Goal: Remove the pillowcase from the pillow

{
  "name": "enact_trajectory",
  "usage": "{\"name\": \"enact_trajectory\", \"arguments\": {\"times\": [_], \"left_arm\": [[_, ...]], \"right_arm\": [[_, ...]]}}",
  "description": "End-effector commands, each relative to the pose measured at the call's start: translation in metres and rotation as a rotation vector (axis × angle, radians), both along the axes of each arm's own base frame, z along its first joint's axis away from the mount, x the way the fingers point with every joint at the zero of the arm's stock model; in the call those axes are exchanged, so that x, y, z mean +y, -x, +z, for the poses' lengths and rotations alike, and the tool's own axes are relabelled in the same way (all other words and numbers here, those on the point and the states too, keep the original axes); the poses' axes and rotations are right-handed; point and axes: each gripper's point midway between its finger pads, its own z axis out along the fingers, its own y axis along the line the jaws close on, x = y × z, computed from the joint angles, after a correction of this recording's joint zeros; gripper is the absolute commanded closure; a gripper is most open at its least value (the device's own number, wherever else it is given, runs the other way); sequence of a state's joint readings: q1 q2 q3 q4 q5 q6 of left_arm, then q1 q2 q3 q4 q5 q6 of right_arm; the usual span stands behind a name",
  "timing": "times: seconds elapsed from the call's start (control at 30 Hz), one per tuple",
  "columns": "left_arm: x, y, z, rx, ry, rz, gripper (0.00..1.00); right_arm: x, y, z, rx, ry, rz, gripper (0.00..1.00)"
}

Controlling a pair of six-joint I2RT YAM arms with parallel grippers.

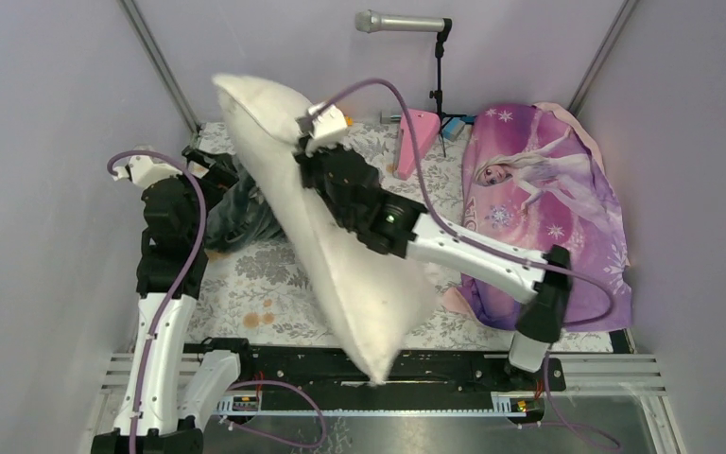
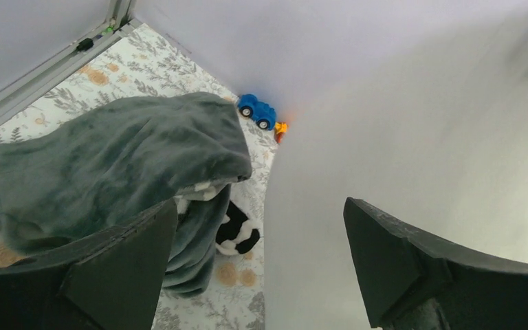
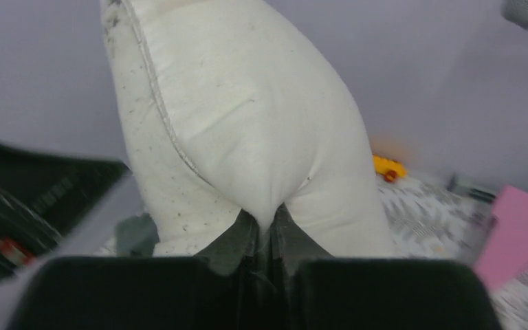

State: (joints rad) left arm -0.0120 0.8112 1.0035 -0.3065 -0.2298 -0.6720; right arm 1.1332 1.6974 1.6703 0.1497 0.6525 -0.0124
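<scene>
Right pincer (image 3: 265,230) is clamped shut on a pinch of the pillow (image 1: 340,255), holding it up off the counter (image 1: 255,274). The pillow slants from over the far-left corner down toward the middle of the near edge, and it looks totally bare. A grey-green cloth is a crumpled heap on the counter by the left edge, toward the far-left corner, just beside the hanging pillow. Can't tell if they touch. Left pincer (image 2: 260,213) is spread wide with nothing in it, hovering over that heap. There's a blue toy car (image 2: 256,111) by the far edge, and the princess-print pillowcase (image 1: 548,208) covers the right side.
</scene>
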Motion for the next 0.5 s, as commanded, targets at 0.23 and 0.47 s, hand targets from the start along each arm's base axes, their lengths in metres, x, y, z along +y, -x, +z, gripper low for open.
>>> {"name": "enact_trajectory", "arguments": {"times": [0.23, 0.47], "left_arm": [[-0.018, 0.015, -0.023, 0.002, -0.119, -0.143, 0.01], [-0.027, 0.019, -0.026, -0.043, -0.051, -0.174, 0.01]], "right_arm": [[0.044, -0.020, 0.079, 0.083, -0.003, 0.220, 0.00], [-0.011, -0.016, 0.010, 0.141, 0.109, 0.125, 0.00]]}}
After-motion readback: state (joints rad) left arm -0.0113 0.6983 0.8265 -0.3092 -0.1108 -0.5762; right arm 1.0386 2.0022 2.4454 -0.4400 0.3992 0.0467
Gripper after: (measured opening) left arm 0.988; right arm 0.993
